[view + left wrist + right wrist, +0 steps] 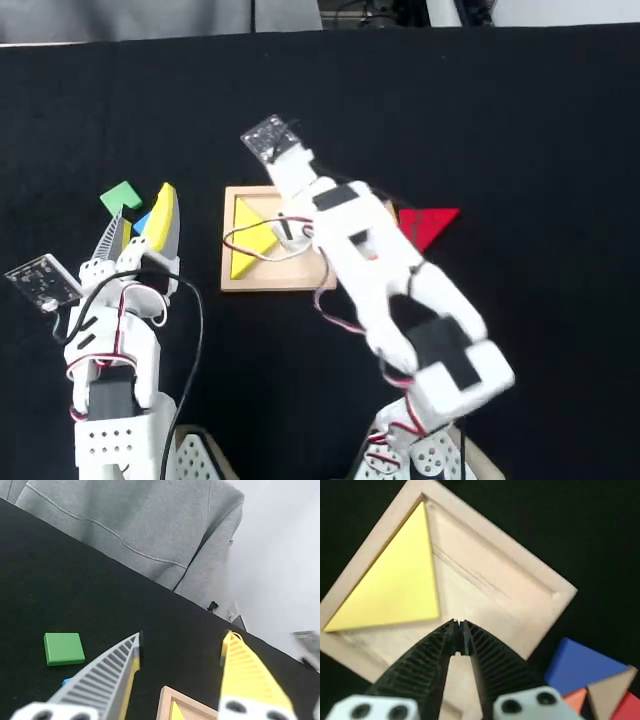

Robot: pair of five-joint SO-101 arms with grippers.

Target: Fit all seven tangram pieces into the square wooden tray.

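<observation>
Right wrist view: ribbed black fingers (pixel 432 655) pinched together over wooden tray (pixel 520 560) holding flat yellow triangle (pixel 396 582); left fingers (pixel 245 665) spread wide.

High view: we looked steeply down from six o'clock. Left wrist view: low, facing twelve o'clock across the table (pixel 75 580). Right wrist view: close above the tray (pixel 490 600), which all three shared.
</observation>
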